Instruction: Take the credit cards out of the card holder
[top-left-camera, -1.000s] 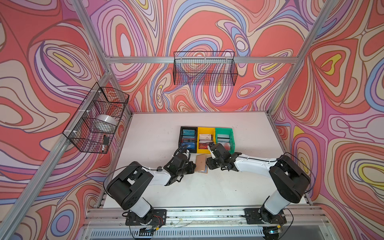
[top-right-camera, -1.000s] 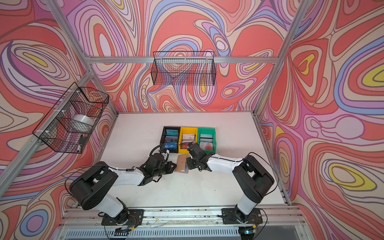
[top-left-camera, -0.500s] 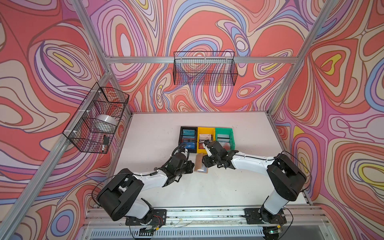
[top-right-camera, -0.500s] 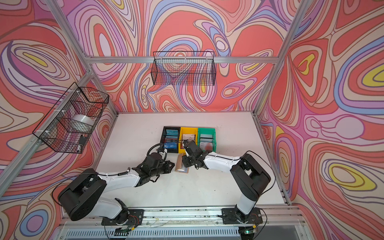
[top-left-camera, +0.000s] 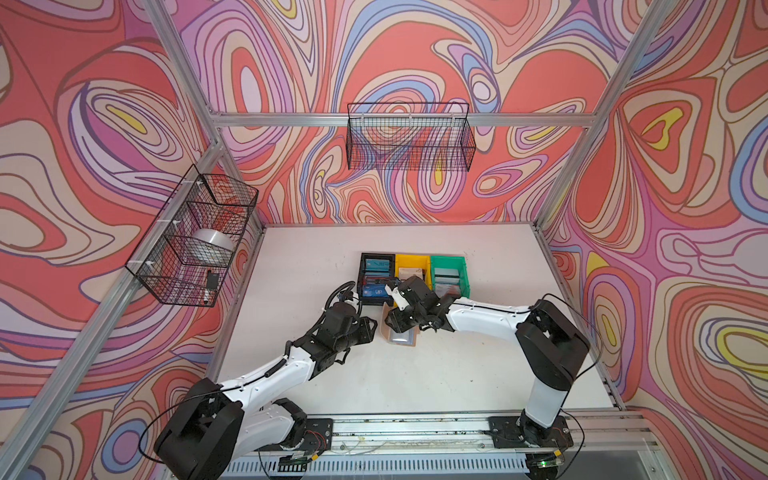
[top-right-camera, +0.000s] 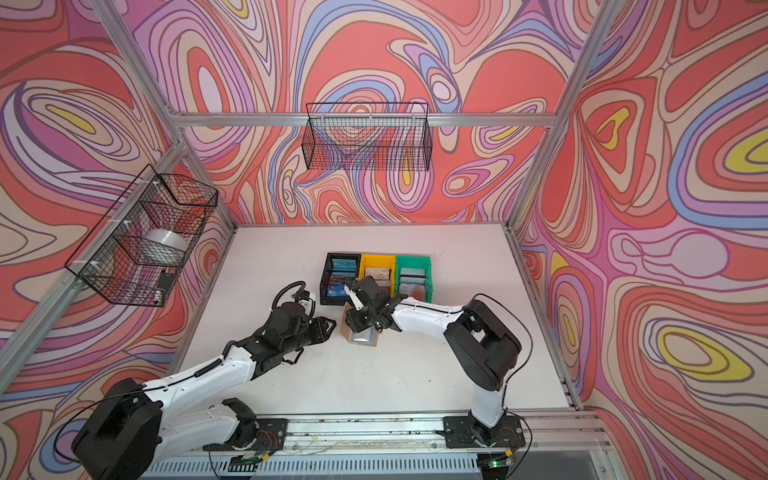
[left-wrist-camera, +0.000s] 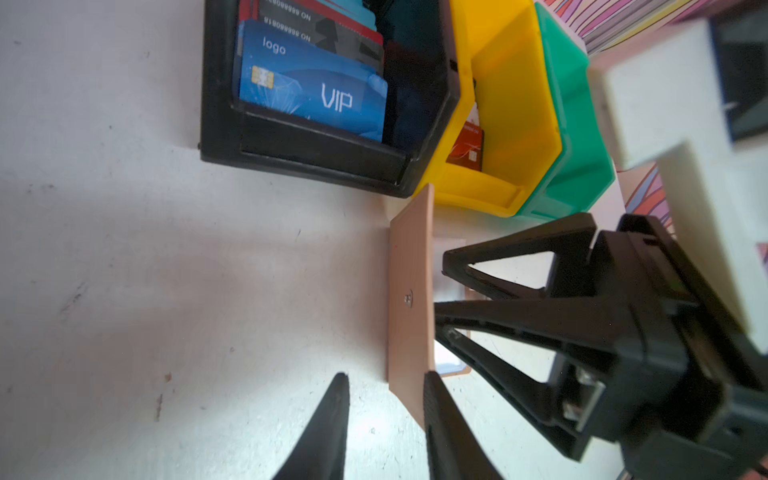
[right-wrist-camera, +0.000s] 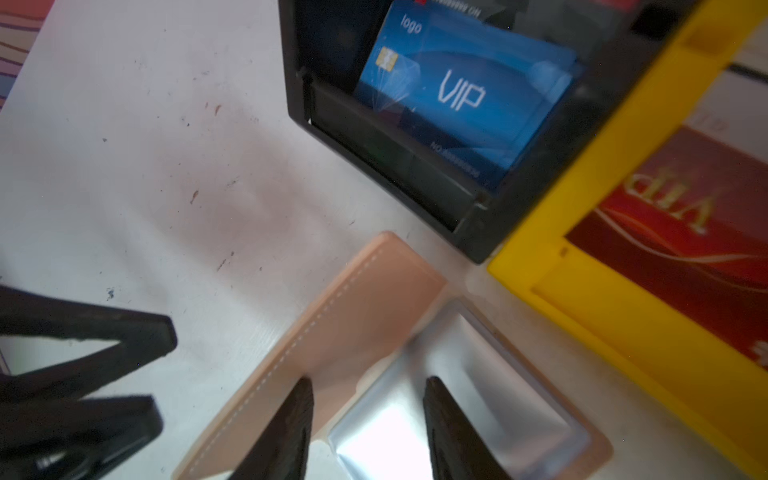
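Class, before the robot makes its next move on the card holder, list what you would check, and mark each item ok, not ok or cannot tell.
1. Card holder lying open on the table: ok.
2. Left gripper open, gripping nothing: ok.
3. Right gripper open over the clear sleeve: ok.
4. Any card inside that sleeve: cannot tell, glare hides it.
5. Blue VIP card resting in the black bin: ok.
6. Room between the grippers: not ok, both crowd the holder.
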